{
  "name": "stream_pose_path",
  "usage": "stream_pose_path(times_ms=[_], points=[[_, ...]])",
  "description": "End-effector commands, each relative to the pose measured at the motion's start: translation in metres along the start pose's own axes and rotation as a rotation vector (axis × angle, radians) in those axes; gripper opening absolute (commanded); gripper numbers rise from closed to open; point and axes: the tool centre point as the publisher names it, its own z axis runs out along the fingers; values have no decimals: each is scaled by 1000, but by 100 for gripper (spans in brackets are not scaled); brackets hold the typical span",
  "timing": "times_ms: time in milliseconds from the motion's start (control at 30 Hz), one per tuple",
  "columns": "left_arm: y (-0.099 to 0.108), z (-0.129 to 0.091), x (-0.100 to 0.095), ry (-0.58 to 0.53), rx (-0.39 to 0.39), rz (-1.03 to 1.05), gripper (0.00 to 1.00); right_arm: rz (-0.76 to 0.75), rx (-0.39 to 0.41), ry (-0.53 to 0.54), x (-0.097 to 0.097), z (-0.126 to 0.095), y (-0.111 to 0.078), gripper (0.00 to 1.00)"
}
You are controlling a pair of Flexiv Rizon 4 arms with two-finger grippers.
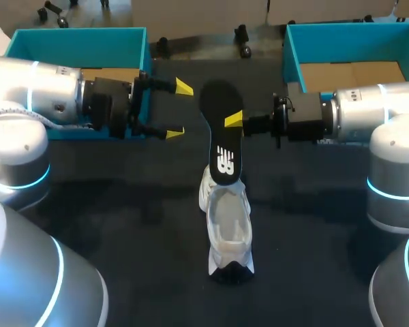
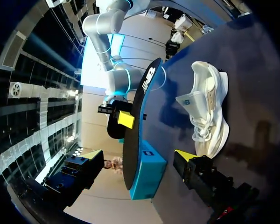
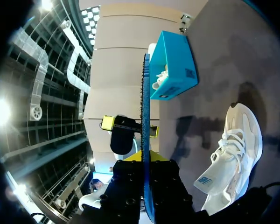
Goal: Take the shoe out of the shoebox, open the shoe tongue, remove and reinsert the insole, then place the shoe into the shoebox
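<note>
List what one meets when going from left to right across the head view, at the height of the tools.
In order: left box → left tool → insole → right box.

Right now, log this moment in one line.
right claw: shut on insole | left claw: open | shoe: on table

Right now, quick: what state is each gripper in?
Left gripper: jaws open, holding nothing.
Right gripper: closed on the insole.
</note>
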Motion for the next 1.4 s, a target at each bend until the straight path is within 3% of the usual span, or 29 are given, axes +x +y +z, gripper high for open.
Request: stream_pose_path(times_ms=[33,500,633,967,1333,1367,1400], points=[[-1,5,1,-9,1,7,100,0,-3,-1,0,2,0,0],[-3,37,-1,-143,-39,28,100,0,-3,-1,0,2,0,0],[-4,44,1,-168,6,25,100,0,-3,-1,0,2,0,0],[-4,44,1,-168,6,25,100,0,-3,-1,0,2,0,0],[-3,56,4,-238,-66,1,100,0,-3,-1,0,2,0,0],[-3,56,3,-244,-70,3,99,0,-3,-1,0,2,0,0],[-3,57,2,-246,-74,4,90,0,-3,-1,0,2,0,0]])
